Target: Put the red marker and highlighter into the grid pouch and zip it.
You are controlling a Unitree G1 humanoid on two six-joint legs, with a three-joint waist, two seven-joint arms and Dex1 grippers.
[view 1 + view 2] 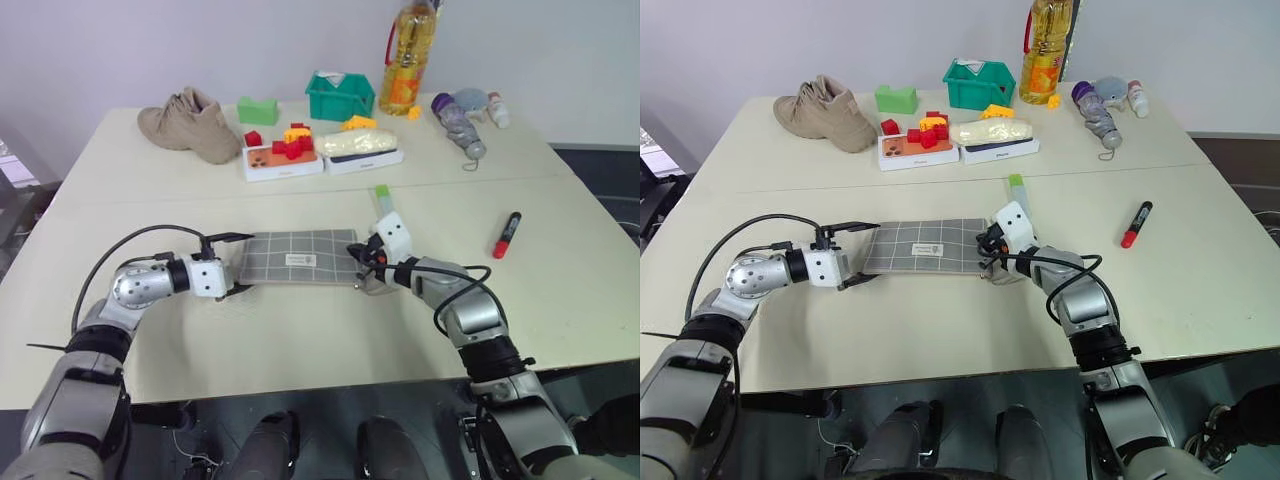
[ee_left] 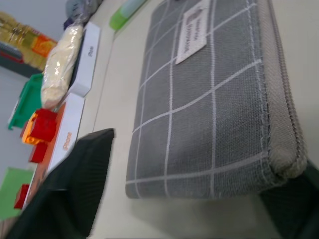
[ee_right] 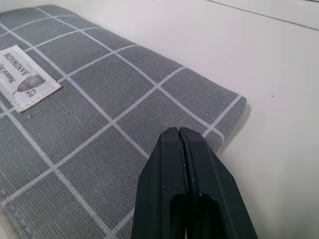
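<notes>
Table (image 1: pixel 300 340): broad, pale cream, smooth matte top, a seam line across the middle.

Grid pouch (image 1: pixel 300 256): flat grey woven-fabric rectangle with thin white grid lines and a small white stitched label in the centre. It lies flat on the near half of the table, between the two grippers. The zipper runs along one long edge, its teeth closed along the stretch seen in the left wrist view.

Left gripper (image 1: pixel 232 264): two black fingers spread apart, one on each side of the pouch's left short end, straddling it. Whether they touch the fabric cannot be told.

Right gripper (image 3: pixel 179 133): black fingers pressed together tip to tip, nothing visible between them, poised over the pouch's right end near its corner.

Red marker (image 1: pixel 507 235): short thick cylinder, glossy black body with a red end, lying on bare table well to the right of the pouch.

Highlighter (image 1: pixel 383 196): short flat pale pen with a bright green cap, lying just beyond the pouch's far right corner, beside the right gripper's white housing.
</notes>
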